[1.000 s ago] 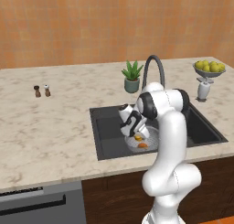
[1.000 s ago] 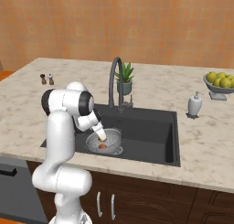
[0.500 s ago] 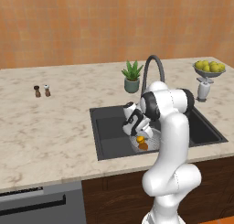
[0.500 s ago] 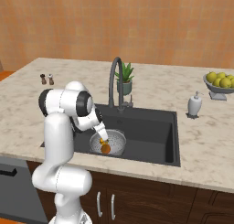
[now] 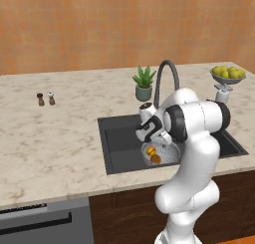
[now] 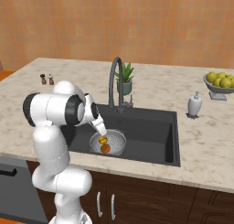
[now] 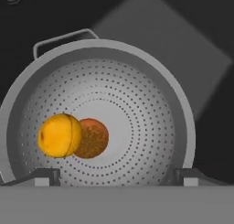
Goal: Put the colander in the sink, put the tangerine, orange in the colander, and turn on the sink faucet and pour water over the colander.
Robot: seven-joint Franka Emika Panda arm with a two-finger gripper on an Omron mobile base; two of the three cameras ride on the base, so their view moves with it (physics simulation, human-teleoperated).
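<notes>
The grey pierced colander (image 7: pixel 137 81) sits in the dark sink (image 5: pixel 119 143), near its front, with one handle (image 7: pixel 64 39) showing at the far rim. The tangerine and orange lie touching inside it: a bright yellow-orange fruit (image 7: pixel 59 135) and a darker speckled one (image 7: pixel 93 138); which is which I cannot tell. My gripper (image 7: pixel 118 177) hovers just above the colander, open, with nothing between its fingers (image 7: pixel 43 176). From the base views, the gripper (image 5: pixel 155 141) (image 6: pixel 100 130) hangs over the colander (image 5: pixel 169 156) (image 6: pixel 119 136). The sink faucet (image 5: pixel 167 71) (image 6: pixel 114 77) arches behind. Water is out of view.
A potted plant (image 5: pixel 143 83) stands behind the sink beside the faucet. At the right are a soap dispenser (image 6: pixel 194 104) and a footed bowl of yellow-green fruit (image 6: pixel 220 81). Two small shakers (image 5: pixel 46 99) stand far left on the marble counter (image 5: pixel 60 138).
The jaws have opened wide and let go of a fruit, which now lies in the colander against the other. The hand has drawn up a little.
</notes>
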